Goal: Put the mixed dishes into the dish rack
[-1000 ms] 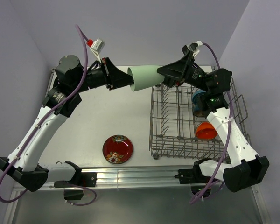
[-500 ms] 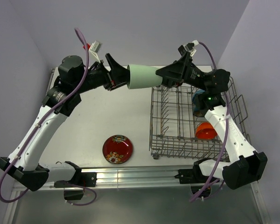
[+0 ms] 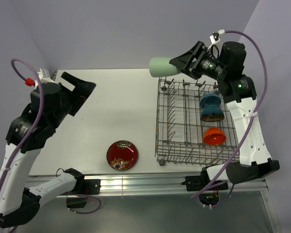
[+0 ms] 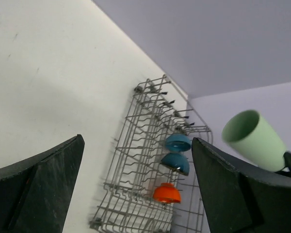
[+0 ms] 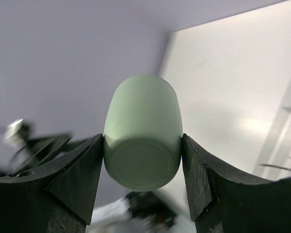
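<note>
The right jaws hold the pale green cup [image 3: 160, 67] sideways; the left jaws gape wide.

pale green cup [image 3: 160, 67], red patterned plate [image 3: 122, 155], orange-red bowl [image 3: 214, 136]

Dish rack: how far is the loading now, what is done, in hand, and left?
Done: the blue bowl, a darker bowl and the orange bowl sit in the dish rack. In hand: the right gripper holds the pale green cup in the air near the rack's far edge. Left: that cup, then the red plate on the table.
</note>
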### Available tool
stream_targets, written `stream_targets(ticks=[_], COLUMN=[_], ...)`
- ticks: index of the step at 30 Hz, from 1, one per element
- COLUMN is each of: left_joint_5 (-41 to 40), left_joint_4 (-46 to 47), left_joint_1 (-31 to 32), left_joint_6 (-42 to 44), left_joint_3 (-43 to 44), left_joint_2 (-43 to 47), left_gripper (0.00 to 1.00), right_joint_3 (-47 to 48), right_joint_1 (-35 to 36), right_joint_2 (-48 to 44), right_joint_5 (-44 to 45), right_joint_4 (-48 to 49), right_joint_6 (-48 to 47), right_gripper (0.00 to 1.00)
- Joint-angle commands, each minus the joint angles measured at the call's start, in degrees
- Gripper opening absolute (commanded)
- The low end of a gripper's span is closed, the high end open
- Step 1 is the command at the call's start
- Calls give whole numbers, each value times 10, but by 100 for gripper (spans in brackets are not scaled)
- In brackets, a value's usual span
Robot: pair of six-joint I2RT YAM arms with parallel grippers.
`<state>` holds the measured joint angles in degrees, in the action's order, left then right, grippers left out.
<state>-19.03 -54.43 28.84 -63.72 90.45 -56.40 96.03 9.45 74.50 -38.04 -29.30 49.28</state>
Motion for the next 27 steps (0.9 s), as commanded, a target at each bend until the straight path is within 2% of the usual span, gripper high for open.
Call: stream_targets(ticks=[1, 3, 6, 8, 11, 20, 27], left_joint_5=[23, 85, 127, 137, 142, 113, 134], left_joint_4=[-38, -35, -53, -69, -77, -95, -88], left_joint_1=[-1, -2, -1, -2, -2, -1, -1], left_joint_6=[10, 25, 44, 51, 51, 48, 60], left_joint_3=[-28, -36, -31, -32, -48, -106, -136], left_joint_2=[-55, -76, -114, -130, -132, -124, -126], left_gripper=[96, 93, 91, 89, 88, 87, 84], right_joint_3=[100, 130, 131, 127, 102, 57, 65], right_joint_1=[0, 2, 12, 23, 44, 94, 107], right_joint_2=[55, 84, 102, 112, 124, 149, 195], right_joint_5=[272, 327, 424, 484, 528, 633, 644], right_joint_4=[-277, -320, -340, -356, -364, -343, -336], right_joint_6=[-203, -238, -248, -258, -268, -284, -279], right_gripper=[0, 0, 0, 0, 0, 0, 0])
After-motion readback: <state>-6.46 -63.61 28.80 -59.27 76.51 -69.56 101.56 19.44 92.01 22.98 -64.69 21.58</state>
